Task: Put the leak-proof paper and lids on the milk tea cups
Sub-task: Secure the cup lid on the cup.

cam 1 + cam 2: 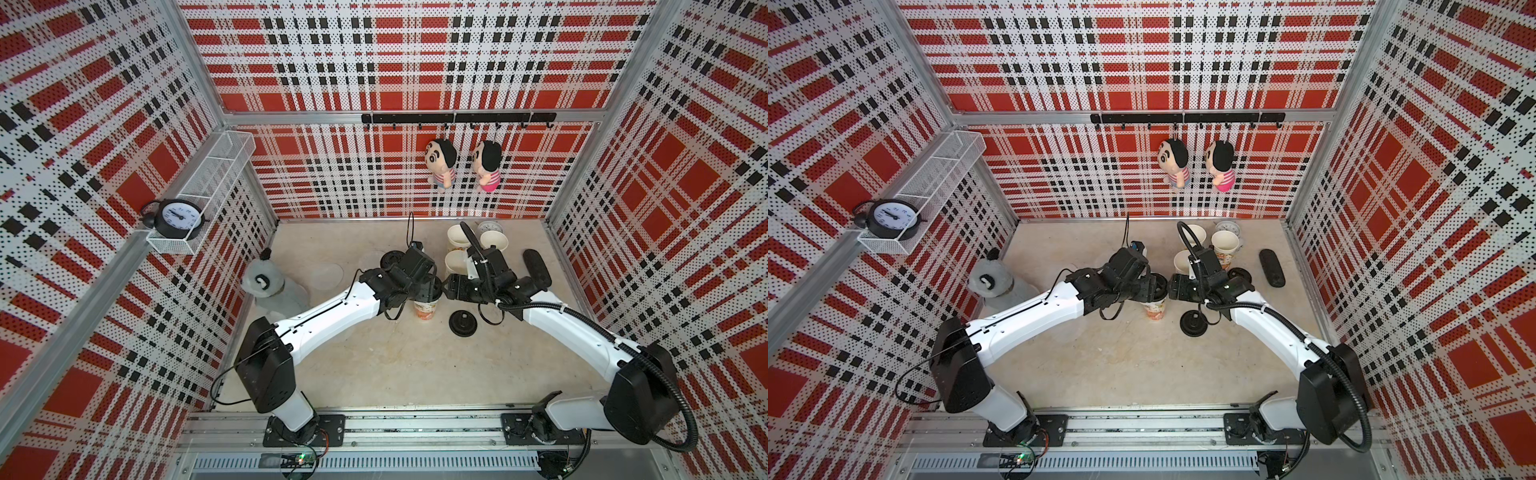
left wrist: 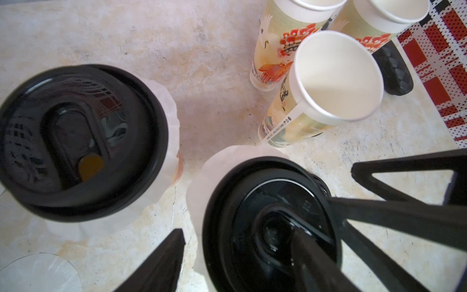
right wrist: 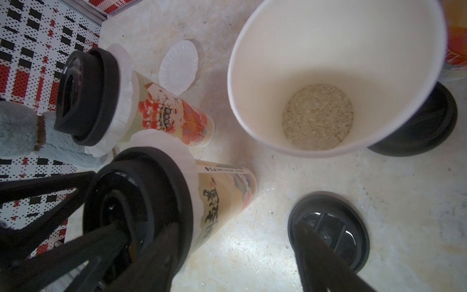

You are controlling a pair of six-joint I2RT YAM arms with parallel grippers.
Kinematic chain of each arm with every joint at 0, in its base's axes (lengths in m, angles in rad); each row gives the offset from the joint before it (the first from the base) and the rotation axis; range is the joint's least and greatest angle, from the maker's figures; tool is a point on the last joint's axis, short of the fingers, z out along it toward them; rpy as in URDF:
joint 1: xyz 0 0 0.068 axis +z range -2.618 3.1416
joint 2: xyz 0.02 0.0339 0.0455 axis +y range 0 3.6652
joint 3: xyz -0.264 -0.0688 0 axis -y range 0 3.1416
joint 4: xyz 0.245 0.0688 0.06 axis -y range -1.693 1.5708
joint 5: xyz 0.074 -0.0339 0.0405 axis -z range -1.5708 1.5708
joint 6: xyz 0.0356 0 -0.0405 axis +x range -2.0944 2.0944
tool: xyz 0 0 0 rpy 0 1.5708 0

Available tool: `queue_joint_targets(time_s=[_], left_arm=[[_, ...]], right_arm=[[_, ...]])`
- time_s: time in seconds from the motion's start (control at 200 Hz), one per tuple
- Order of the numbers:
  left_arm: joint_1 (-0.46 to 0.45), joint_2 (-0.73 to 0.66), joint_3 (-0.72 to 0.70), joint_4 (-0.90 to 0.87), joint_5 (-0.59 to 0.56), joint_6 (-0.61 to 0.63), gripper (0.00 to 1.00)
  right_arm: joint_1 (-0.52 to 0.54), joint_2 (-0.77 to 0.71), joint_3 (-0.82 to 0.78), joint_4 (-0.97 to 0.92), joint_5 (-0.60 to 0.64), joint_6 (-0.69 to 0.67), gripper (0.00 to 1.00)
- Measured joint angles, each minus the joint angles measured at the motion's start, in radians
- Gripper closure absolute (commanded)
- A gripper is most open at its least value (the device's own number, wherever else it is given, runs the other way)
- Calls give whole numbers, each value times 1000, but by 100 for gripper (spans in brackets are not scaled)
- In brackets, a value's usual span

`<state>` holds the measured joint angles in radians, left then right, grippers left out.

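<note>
The left tool (image 1: 430, 289) and right tool (image 1: 452, 287) are hanging, jaws apart and empty, by the lidded cup (image 1: 424, 311). Spare paper (image 1: 328, 272) is lying flat on the bench (image 1: 374, 365) at the left tool's nine o'clock, nearer that arm; open cups (image 1: 456, 262) are waiting at one o'clock.

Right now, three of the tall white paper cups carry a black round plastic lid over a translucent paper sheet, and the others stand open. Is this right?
Only two do, not three. The left wrist view shows two black round plastic lids, each over a translucent paper sheet; the other three cups stand open.
</note>
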<state>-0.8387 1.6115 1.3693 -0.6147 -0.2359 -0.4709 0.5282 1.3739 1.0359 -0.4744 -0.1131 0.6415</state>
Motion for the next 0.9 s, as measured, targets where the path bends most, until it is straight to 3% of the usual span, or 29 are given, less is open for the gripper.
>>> queue_joint_targets(time_s=[0.371,0.666,0.897], left_arm=[[0,-17,-31,31,4,-8,30],[2,-34,-52,40,17,-8,30],[8,-36,-54,42,18,-8,30]], right_arm=[[0,2,5,0,0,6,26],[8,23,129,-171,25,-43,26],[8,48,210,-184,0,-66,27]])
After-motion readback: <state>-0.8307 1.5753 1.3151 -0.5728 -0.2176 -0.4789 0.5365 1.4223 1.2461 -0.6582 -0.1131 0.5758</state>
